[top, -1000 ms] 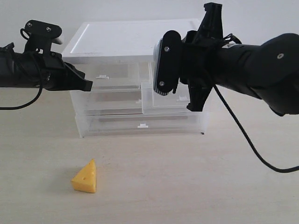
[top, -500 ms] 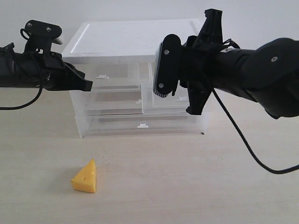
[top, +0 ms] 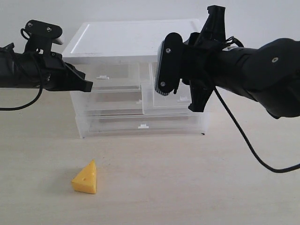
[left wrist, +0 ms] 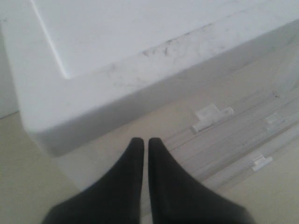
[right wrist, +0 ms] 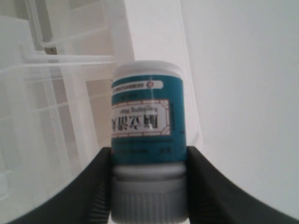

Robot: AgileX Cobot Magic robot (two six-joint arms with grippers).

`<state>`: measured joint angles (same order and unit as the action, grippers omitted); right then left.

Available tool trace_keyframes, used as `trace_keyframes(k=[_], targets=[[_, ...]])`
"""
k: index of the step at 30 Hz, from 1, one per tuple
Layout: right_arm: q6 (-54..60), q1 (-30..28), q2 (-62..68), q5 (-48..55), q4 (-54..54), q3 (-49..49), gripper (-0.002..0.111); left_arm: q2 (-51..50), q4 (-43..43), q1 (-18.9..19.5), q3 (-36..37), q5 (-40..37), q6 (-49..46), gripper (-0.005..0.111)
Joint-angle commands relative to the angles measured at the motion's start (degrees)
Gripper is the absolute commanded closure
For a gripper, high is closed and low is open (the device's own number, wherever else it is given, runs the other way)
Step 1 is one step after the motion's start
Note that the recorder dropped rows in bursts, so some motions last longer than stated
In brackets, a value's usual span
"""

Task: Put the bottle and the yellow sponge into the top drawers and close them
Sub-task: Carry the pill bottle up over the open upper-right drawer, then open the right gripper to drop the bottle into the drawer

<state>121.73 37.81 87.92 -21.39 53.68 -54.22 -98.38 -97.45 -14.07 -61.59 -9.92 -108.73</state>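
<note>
We begin with the pale table (top: 197,187), which fills the lower half of the exterior view and carries a translucent cabinet (top: 82,110) under a flat white lid (top: 131,40).

The right arm (top: 262,75) reaches in from the right at lid height, and its wrist hides the cabinet's upper right front. The left arm (top: 23,72) enters level from the left.

Below the lid we see two full-width drawers (top: 112,124), both pushed in. Above them sit the two half-width drawers. The top right drawer (top: 164,101) is pulled forward, so its front stands proud of the rest. The top left drawer (top: 117,72) is flush with the frame.

The right gripper (right wrist: 148,154) is partly open and pinches the bottle (right wrist: 148,116) between its two fingers. They press on the lower body just above the ribbed cap, which points towards the wrist, so the teal label reads upside down in the right wrist view. The bottle is off the table, close beside the clear walls of the pulled-out drawer. We cannot tell whether it is over the drawer's cavity, and the exterior view does not show it.

The left gripper (left wrist: 142,140) has its fingers pressed together on nothing. It hovers just in front of the lid's left corner, near the tab handle (left wrist: 212,116) of the top left drawer.

The yellow sponge (top: 85,178) lies on the table in front of the cabinet, towards the left, well apart from both grippers.
</note>
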Motion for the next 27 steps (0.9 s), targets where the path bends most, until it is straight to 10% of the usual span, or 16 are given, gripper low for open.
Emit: trace_keyframes(k=[1,27], targets=[[0.2,-0.3,-0.1,-0.6,-0.2,-0.5,0.072,0.0,0.0,0.2,0.2,-0.2,-0.3,0.103],[0.2,-0.2,-0.1,-2.3,2.9,-0.5,0.059,0.0,0.0,0.2,0.2,-0.2,-0.9,0.103]])
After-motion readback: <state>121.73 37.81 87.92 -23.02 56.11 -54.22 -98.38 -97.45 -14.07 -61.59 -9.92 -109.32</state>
